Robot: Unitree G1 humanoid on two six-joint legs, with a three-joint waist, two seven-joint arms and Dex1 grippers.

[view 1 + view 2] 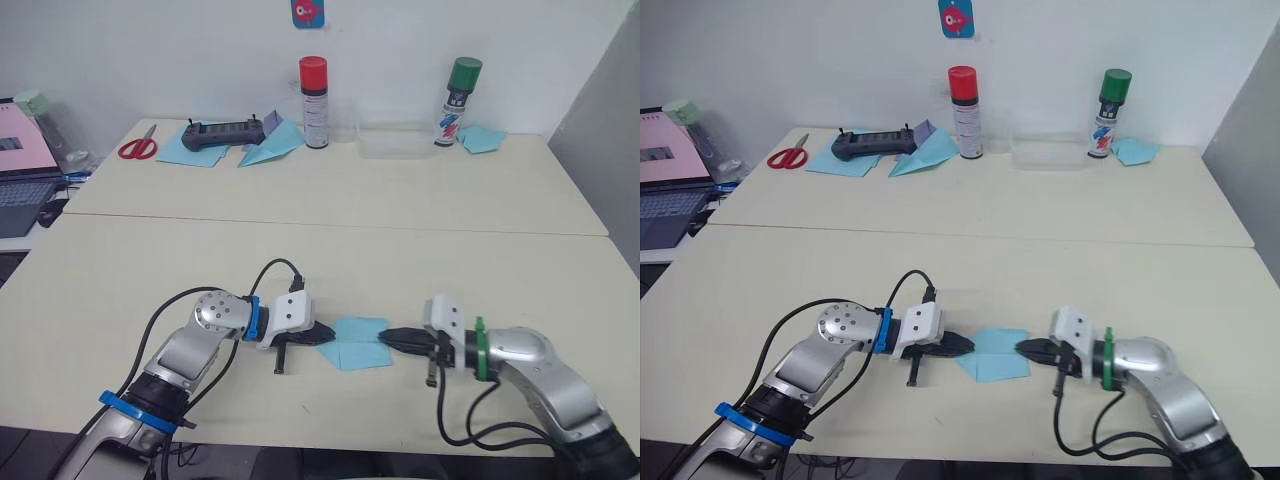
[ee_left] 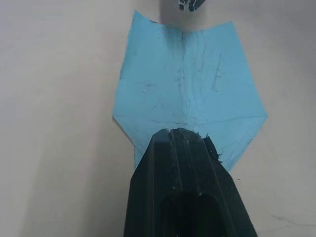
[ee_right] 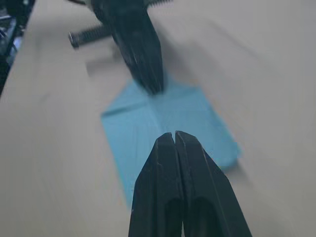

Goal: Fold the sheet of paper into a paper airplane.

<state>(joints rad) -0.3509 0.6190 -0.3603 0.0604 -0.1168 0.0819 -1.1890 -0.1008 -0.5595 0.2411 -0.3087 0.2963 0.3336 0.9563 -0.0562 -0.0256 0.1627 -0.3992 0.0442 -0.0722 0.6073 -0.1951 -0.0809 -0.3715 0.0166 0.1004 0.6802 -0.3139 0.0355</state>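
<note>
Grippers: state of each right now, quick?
Left gripper: shut, tips pressing on the pointed end of the sheet of paper.
Right gripper: shut, tips over the sheet's opposite edge, holding nothing.

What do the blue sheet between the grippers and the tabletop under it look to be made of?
The sheet of paper: thin matte light-blue paper, judging by its sharp creases and fine wrinkles. The table: smooth cream surface, probably laminate; its low sheen leaves that open.

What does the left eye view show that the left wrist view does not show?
Left eye view alone: the red can, green can, scissors, a paper dart, the laptop. Left wrist view alone: faint creases crossing the paper. Both: the paper flat on the table, the left gripper shut at its pointed end, the right gripper at the opposite edge.
</note>
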